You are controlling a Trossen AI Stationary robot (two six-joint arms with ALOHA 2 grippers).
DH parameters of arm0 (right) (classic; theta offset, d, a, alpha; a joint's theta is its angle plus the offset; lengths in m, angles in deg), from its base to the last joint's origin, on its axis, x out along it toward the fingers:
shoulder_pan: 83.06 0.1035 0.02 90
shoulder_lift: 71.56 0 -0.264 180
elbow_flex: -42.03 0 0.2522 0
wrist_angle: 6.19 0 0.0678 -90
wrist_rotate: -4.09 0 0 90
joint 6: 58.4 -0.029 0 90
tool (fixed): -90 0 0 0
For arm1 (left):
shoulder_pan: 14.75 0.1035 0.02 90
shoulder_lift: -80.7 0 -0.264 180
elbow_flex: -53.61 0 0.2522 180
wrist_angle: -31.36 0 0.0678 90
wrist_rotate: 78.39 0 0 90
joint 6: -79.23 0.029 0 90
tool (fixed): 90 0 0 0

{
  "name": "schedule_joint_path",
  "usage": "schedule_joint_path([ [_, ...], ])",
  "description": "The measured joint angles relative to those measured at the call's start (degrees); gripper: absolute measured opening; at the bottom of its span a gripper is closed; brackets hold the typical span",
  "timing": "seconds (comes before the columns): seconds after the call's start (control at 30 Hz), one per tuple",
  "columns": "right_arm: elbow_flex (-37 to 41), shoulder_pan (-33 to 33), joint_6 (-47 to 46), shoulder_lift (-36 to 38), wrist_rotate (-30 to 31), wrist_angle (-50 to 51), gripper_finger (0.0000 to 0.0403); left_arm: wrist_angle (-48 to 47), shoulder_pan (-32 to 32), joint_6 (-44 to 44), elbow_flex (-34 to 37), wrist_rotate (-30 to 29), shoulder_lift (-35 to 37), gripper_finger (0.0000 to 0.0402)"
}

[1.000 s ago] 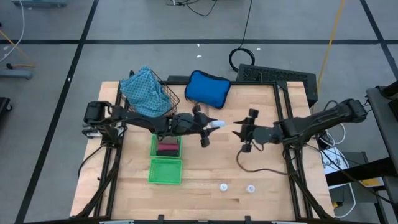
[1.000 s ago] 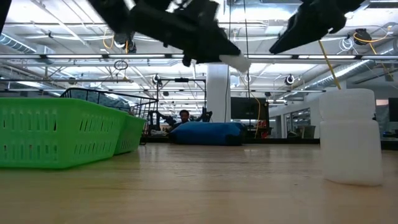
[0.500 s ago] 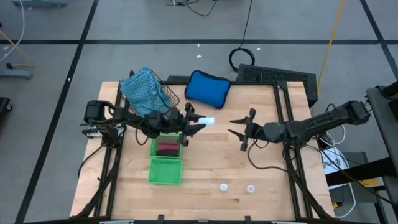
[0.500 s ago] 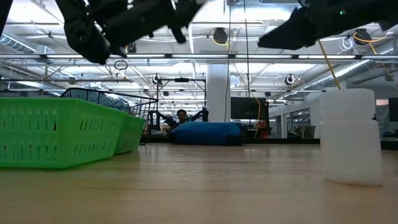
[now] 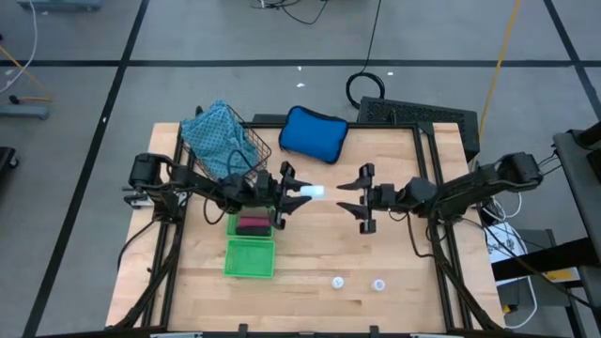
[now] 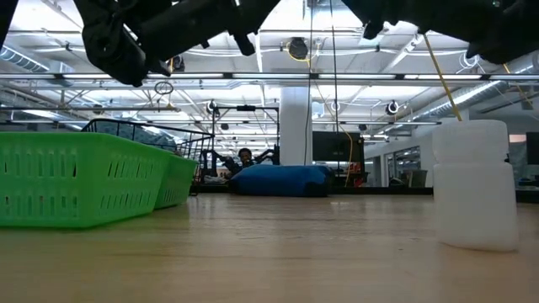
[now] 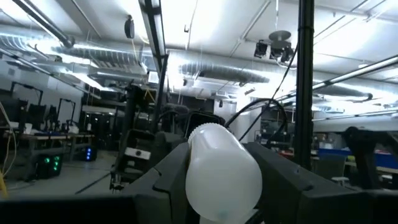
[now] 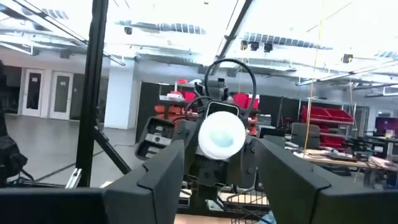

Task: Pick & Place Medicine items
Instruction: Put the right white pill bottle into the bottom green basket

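**Bottle Held in Mid-Air Between Two Grippers**

The left gripper [image 5: 293, 193] clamps a white bottle [image 5: 315, 192] above the table, its free end pointing at the right gripper [image 5: 353, 197], which faces it just apart, fingers partly open. If a handover is meant, early release or a misaligned approach could drop the bottle to roll away; that is a judgement.

Counted outward: one held bottle; two green baskets [image 5: 250, 257] below the left gripper; two white bottles [image 5: 337, 281] on the table, well apart from both grippers; one blue pouch [image 5: 313, 132] beyond.
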Motion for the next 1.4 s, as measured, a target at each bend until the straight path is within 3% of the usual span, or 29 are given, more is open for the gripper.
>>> schedule_joint_path([
  [0.27, -6.1, 0.0, -3.1, -6.7, -0.1, 0.5, 0.0241, -1.2, 0.0, 0.0, -0.1, 0.0, 0.0, 0.0145],
  [0.43, -8.9, 0.0, -2.9, -9.4, 0.0, 0.3, 0.0248, -1.2, 0.0, 0.1, -0.1, 0.0, 0.0, 0.0145],
  [0.6, -9.6, -0.8, -3.3, -10.5, 0.0, 0.3, 0.0219, -1.5, 0.0, 0.1, -0.1, 0.0, 0.0, 0.0145],
  [0.87, -9.6, -1.2, -3.0, -10.4, 0.1, 0.1, 0.0126, -1.6, 0.0, 0.0, -0.1, 0.2, 0.0, 0.0145],
  [1.03, -9.6, -1.1, -2.3, -9.8, 0.2, 1.5, 0.0124, -3.5, 0.0, -1.1, -0.1, 0.4, 0.1, 0.0145],
  [1.17, -9.6, -1.1, -1.8, -5.0, 0.1, 11.7, 0.0124, -6.8, 0.0, -5.9, -0.2, 0.1, 0.1, 0.0202],
  [1.4, -11.1, -1.1, -3.5, 9.0, 0.1, 42.0, 0.0124, -12.2, 0.0, -9.1, -0.1, 2.9, 0.0, 0.0309],
])
